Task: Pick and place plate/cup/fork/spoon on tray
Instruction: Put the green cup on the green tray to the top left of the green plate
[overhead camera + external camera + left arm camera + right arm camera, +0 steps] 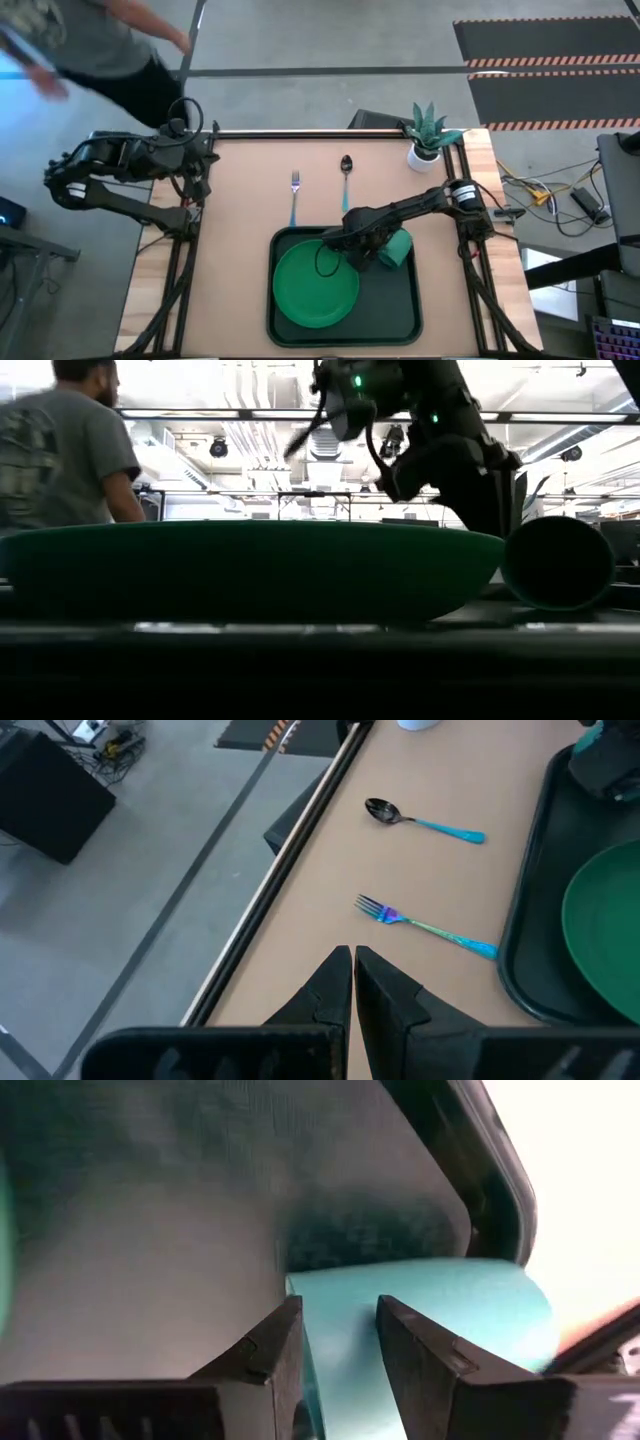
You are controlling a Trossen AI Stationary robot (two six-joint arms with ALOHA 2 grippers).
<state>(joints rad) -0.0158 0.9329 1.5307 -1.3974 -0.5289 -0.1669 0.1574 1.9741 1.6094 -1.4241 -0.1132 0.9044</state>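
The dark green tray [400, 320] lies at the table's near middle. The bright green plate [315, 285] rests flat on the tray's left half. The green cup [398, 250] lies on its side on the tray's far right part, its mouth toward the near edge [557, 563]. My right gripper [372, 250] reaches down at the cup's left side, fingers a small gap apart, with the cup's wall [440, 1295] showing between and beyond them. The fork [295, 193] and the spoon [346, 172] lie on the table beyond the tray. My left gripper [353, 970] is shut and empty at the far left. My right gripper's fingers [275, 1350] stand against the lying cup's side wall [335, 1330], coming from above and the far left. I cannot tell whether they touch it. The cup rests on its side on the tray floor.
A white pot with a spiky green plant [425, 140] stands at the table's far right corner. A person [110, 50] moves beyond the far left corner and also shows in the low view [60, 450]. Bare table lies left of the tray.
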